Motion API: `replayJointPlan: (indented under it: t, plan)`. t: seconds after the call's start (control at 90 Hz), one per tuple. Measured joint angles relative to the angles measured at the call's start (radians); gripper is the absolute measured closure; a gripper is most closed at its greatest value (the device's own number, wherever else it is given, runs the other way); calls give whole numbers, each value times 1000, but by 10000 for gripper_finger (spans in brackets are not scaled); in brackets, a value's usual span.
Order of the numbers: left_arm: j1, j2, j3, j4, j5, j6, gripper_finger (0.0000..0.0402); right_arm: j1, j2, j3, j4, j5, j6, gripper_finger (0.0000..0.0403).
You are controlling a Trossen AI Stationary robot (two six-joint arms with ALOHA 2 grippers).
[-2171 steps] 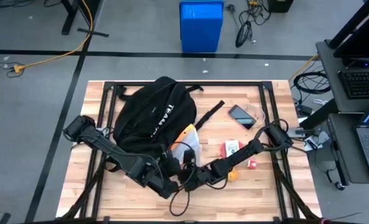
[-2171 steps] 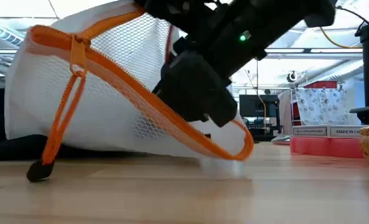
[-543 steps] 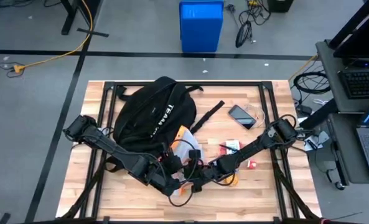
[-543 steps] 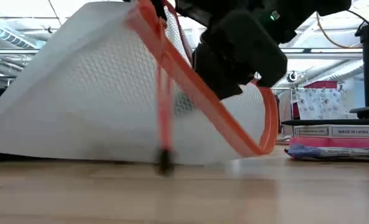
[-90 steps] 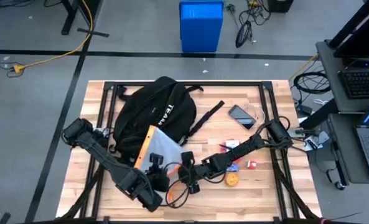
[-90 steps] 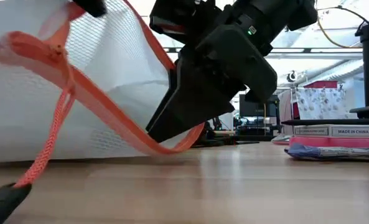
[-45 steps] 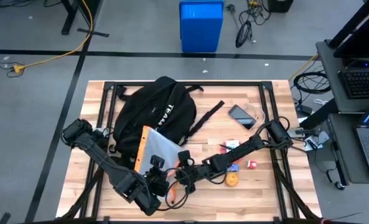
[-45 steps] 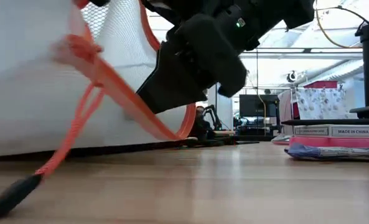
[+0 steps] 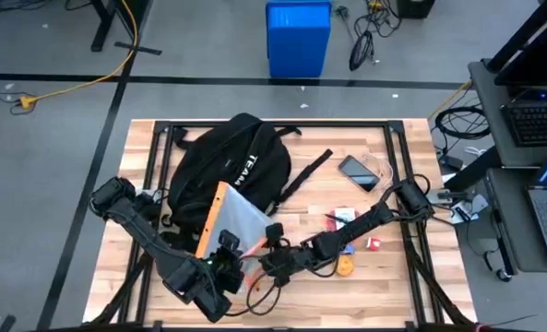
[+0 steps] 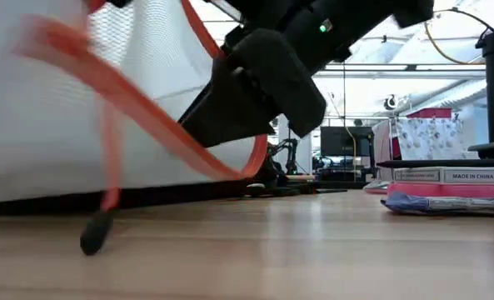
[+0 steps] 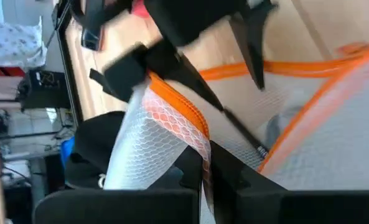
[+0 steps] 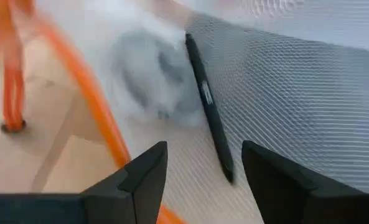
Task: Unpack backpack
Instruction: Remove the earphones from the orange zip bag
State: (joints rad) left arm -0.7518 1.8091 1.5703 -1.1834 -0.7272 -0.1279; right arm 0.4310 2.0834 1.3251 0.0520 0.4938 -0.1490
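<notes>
**A:** Your right gripper (image 12: 196,180) has its fingers apart at the mouth of the white mesh pouch (image 9: 231,221), a dark pen-like thing (image 12: 209,106) lying just ahead, its length running away from the fingers.

**B:** And your left gripper (image 11: 203,180)?

**A:** Clamped on the pouch's orange-trimmed edge, lower centre of the high view. The backpack (image 9: 227,166) lies behind both, upper left of the table (image 9: 393,286), nearer your left arm.
</notes>
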Motion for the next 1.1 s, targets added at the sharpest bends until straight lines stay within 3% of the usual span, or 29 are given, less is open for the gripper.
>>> replayJointPlan:
  t: [0.433, 0.744, 0.944, 1.1]
  plan:
    - [-42, 0, 0, 90, -22, 191, 402, -4, 0, 3, 54, -2, 38, 209]
    - [-51, 0, 0, 79, -63, 194, 402, 26, -18, 3, 49, 64, -21, 209]
    - [-61, 0, 0, 78, -64, 197, 402, 6, -10, 4, 64, -46, 53, 209]
    - [-60, 0, 0, 87, -75, 223, 402, -20, 25, 4, 61, -54, 80, 209]
